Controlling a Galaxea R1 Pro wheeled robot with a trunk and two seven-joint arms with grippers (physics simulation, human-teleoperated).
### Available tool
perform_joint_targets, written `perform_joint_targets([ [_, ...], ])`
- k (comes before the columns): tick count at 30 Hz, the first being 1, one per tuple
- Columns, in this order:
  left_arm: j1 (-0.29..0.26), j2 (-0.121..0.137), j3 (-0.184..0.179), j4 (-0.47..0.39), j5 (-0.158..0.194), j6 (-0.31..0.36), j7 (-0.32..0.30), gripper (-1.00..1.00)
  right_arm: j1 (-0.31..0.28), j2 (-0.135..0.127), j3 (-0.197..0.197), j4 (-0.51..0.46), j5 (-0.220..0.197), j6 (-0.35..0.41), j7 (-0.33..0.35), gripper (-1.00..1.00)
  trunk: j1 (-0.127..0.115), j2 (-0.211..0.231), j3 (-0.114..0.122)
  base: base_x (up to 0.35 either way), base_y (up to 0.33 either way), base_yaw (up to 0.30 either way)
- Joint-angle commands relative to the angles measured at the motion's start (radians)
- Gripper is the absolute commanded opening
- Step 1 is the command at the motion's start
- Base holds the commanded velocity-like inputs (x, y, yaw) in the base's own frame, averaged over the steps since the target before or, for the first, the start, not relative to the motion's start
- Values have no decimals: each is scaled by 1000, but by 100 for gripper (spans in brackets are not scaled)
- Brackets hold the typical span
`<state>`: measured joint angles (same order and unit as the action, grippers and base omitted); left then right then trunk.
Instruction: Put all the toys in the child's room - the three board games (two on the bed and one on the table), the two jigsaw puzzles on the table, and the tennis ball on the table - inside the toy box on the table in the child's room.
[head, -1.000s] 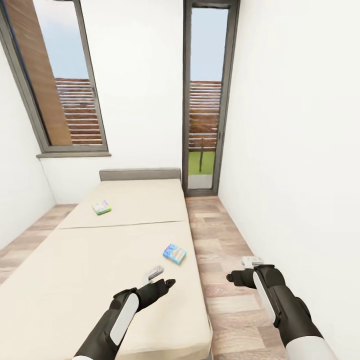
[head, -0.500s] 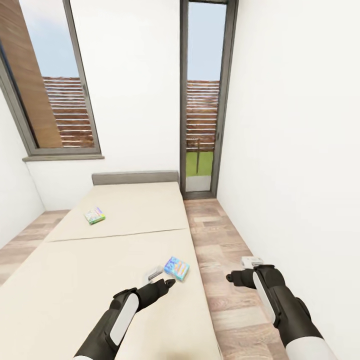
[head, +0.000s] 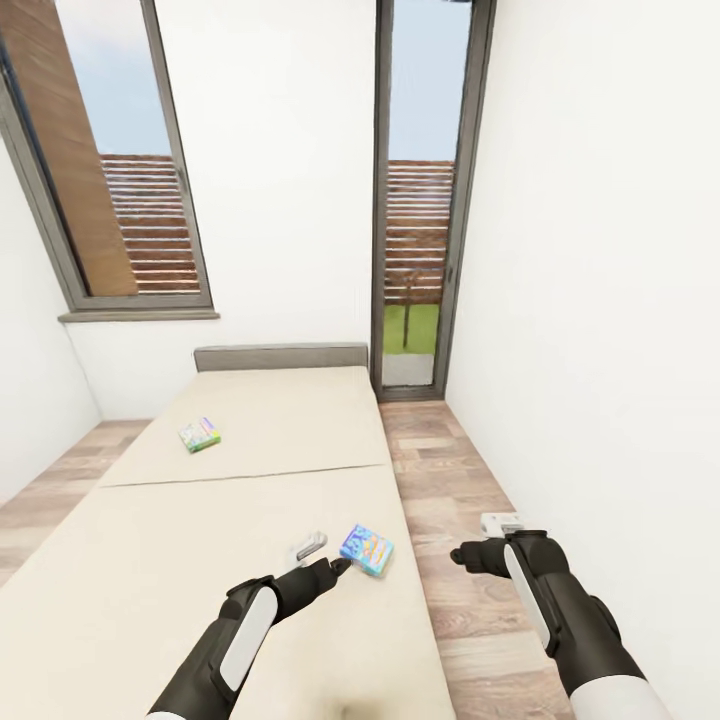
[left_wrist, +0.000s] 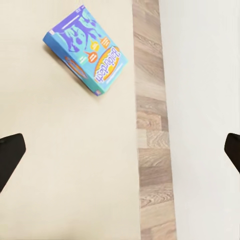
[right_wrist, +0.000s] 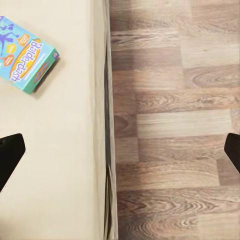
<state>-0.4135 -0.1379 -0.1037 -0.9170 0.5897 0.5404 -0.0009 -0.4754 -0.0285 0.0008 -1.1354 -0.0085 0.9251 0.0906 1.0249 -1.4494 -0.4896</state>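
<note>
**Closing on the bed's near corner, both grippers empty**

Compared with a second ago, the view has swung and drawn closer: the small blue rectangular board game box (head: 366, 549) now sits lower and nearer the left gripper (head: 318, 556), a shift of the camera and base, not of the box. It lies flat and skewed near the right edge of the beige mattress of the bed (head: 150, 560), where the left wrist view shows its printed face up (left_wrist: 86, 48) and the right wrist view catches it beside the mattress edge (right_wrist: 26, 60).

A second board game, a green-edged box with a white face (head: 200, 434), rests further up the bed, well apart from the first, towards the grey headboard.

The left gripper hangs above the mattress just beside the blue box, its dark fingers (left_wrist: 10, 152) spread wide at the frame's edges and holding nothing; that reads as readiness to straddle the box. The right gripper (head: 478, 540) hovers over the wood-plank floor (head: 450, 480) beside the bed, fingers (right_wrist: 10, 155) likewise apart and empty, probably kept clear while the left arm works.

Judging from this, the pick has not begun; the blue box looks the likelier first target.
</note>
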Motion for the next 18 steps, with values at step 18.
perform_joint_targets([
  [18,-2,-4,3,-1,6,8,8,100,-2,-2,0,-2,0,4,3,100,0,-1,-1,9,4,205],
])
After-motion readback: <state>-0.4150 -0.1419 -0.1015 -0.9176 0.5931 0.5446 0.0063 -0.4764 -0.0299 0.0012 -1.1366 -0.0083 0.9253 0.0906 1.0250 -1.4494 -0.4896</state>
